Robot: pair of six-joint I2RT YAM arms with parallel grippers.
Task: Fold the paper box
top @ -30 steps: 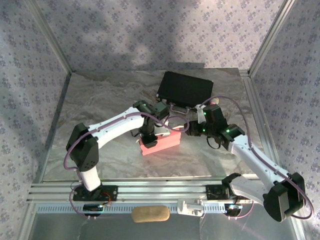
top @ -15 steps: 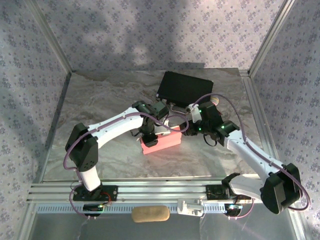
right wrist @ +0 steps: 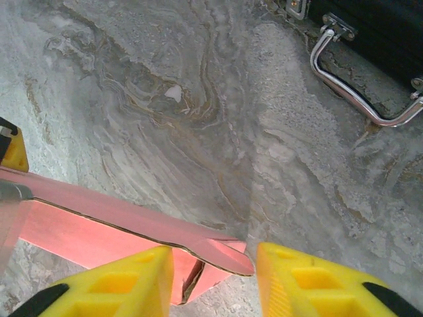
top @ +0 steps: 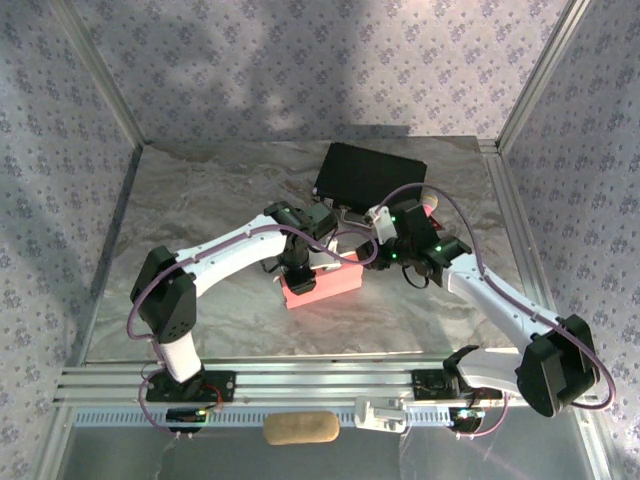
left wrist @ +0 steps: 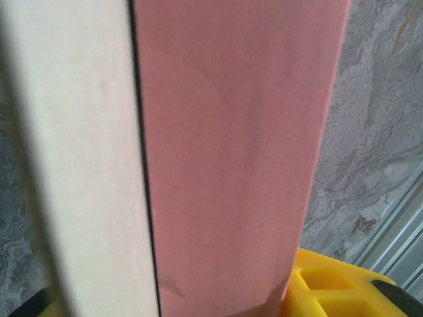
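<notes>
Grey marbled counter [top: 200, 200], flower-print walls [top: 300, 60] on three sides, aluminium rail [top: 300, 380] along the near edge, black case [top: 370, 175] at the far side. Paper box [top: 330, 285] lies mid-counter, near of the case. Left pincer [top: 298, 275] is on the box's left end, with a pink panel running between its fingers; can't tell if it's pinching. Right pincer [right wrist: 215, 252] is at the box's right end, fingers spread, with the rounded flap tip in the gap.
</notes>
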